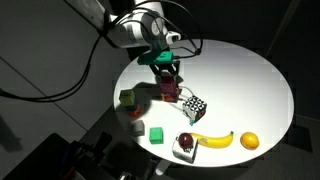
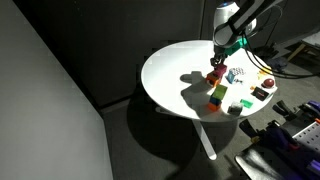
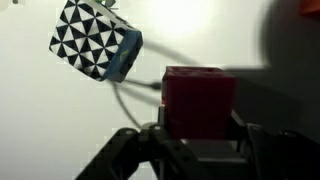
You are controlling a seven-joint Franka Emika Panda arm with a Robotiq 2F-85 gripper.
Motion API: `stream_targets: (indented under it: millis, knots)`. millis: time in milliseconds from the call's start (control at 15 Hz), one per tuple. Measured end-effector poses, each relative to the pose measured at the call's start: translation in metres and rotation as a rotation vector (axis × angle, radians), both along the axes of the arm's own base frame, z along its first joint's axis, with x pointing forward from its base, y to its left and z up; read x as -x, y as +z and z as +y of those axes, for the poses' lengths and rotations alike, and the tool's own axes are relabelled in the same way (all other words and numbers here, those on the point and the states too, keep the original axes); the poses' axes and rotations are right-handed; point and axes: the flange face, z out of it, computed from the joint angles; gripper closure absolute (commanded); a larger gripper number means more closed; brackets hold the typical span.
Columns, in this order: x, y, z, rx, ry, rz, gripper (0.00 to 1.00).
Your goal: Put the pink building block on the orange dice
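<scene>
1. The pink building block point(image 3: 198, 98) sits low centre in the wrist view, clamped in the hand point(image 3: 200, 128). A weak hold could let it tilt or drop.
2. The chequered cube point(image 3: 95, 40) lies near, upper left, and a sideways swing could knock it.
3. The orange dice shows near the pink block in the exterior views. An orange corner point(image 3: 310, 8) at the upper right edge of the wrist view may be it.
4. The tabletop point(image 1: 250, 80) looks open toward the frame's right in an exterior view.
</scene>
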Motion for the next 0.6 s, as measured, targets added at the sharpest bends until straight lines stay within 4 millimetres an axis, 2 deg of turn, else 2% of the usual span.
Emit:
stream_targets:
  millis: [600]
  knots:
    - [-0.014, -0.016, 0.007, -0.023, 0.046, -0.001, 0.68]
